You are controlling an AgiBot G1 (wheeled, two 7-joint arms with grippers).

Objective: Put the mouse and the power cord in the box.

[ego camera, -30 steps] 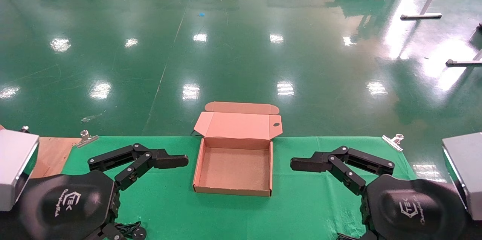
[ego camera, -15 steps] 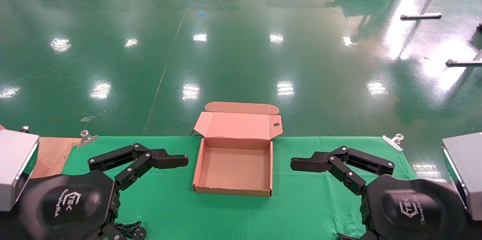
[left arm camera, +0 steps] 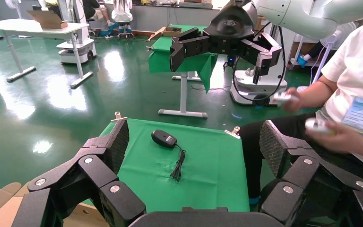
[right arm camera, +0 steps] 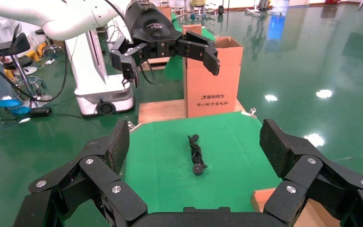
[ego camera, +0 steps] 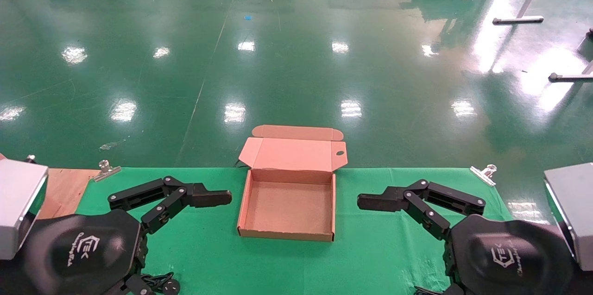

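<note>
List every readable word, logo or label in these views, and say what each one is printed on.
"TEK": logo on the back of the left gripper, head view; the script line under it is too small to read.
"TEK": same logo on the right gripper, script again unreadable.
"清华同方": printed on the tall cardboard carton in the right wrist view.
Badge on the seated person: text too blurred to read.
The box: no print.

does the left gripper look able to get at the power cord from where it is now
Probably yes. The left gripper hovers open over the green cloth, and the power cord lies bare on that cloth on its side, with nothing on it. The box sits off to the middle, out of the way.
</note>
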